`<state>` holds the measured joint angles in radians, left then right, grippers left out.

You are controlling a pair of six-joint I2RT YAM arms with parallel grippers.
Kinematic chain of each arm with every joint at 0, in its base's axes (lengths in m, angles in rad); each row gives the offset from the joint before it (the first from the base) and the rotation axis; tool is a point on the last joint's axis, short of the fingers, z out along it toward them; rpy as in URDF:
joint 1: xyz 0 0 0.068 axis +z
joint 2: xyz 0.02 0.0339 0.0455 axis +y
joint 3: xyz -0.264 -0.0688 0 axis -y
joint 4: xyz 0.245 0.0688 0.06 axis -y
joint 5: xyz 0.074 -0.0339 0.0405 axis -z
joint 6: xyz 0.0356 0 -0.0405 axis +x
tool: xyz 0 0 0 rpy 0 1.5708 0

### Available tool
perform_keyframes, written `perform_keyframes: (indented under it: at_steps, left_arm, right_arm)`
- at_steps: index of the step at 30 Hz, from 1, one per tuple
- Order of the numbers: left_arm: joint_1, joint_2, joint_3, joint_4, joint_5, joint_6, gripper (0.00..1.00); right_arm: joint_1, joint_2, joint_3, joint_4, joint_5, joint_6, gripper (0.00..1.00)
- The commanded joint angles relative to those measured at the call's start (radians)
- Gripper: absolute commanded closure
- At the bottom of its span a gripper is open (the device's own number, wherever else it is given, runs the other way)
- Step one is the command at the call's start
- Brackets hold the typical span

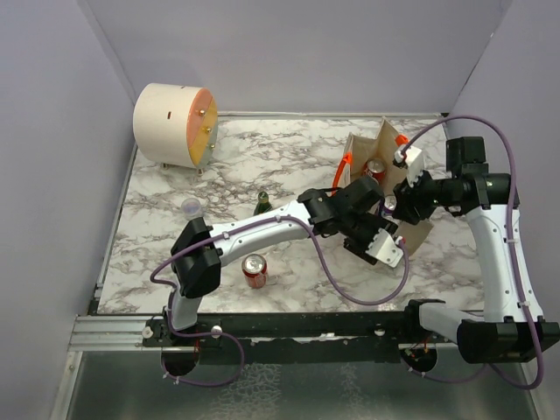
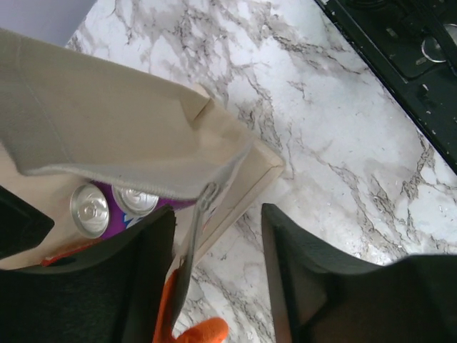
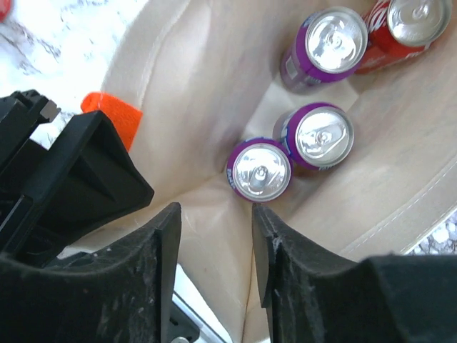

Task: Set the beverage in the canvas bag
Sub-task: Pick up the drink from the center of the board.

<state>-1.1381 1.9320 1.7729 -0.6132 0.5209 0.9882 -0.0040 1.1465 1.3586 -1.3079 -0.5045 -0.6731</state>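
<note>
The beige canvas bag (image 1: 364, 147) stands open at the right of the table, with orange handles (image 1: 344, 171). Inside it, the right wrist view shows three purple cans (image 3: 260, 170) and a red can (image 3: 407, 21) upright on the bag (image 3: 200, 86) floor. A red beverage can (image 1: 255, 270) stands on the table near the front, away from both grippers. My left gripper (image 1: 374, 234) is open at the bag's near rim; the bag (image 2: 107, 121) edge and an orange handle (image 2: 200, 330) hang beside its left finger (image 2: 153, 243). My right gripper (image 3: 214, 214) is open and empty over the bag's mouth.
A green bottle (image 1: 262, 204) and a clear round-capped item (image 1: 190, 208) stand left of centre. A large cream cylinder (image 1: 173, 123) lies at the back left. Grey walls enclose the table. The black rail (image 1: 289, 325) runs along the front edge.
</note>
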Motion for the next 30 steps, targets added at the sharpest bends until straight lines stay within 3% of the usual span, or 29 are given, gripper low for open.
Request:
perform_keyframes:
  at_steps: [1,6,11,20,30]
  left_arm:
    - [0.010,-0.089,0.031,0.035,-0.056,-0.067,0.42]
    - [0.046,-0.158,0.034,0.056,-0.058,-0.139,0.30]
    - [0.154,-0.274,-0.004,0.060,-0.034,-0.208,0.25]
    - [0.537,-0.464,-0.203,0.156,-0.052,-0.474,0.21]
    - [0.928,-0.595,-0.407,0.273,-0.227,-0.792,0.18]
  right_arm:
    - [-0.004,0.021,0.068,0.098,-0.094,0.088,0.53]
    - [-0.002,0.059,0.137,0.195,-0.157,0.166,0.48]
    - [0.019,0.128,0.212,0.282,-0.236,0.247,0.44]
    - [0.397,0.245,0.293,0.449,-0.092,0.339,0.41]
    - [0.627,0.444,0.330,0.535,-0.122,0.334,0.32]
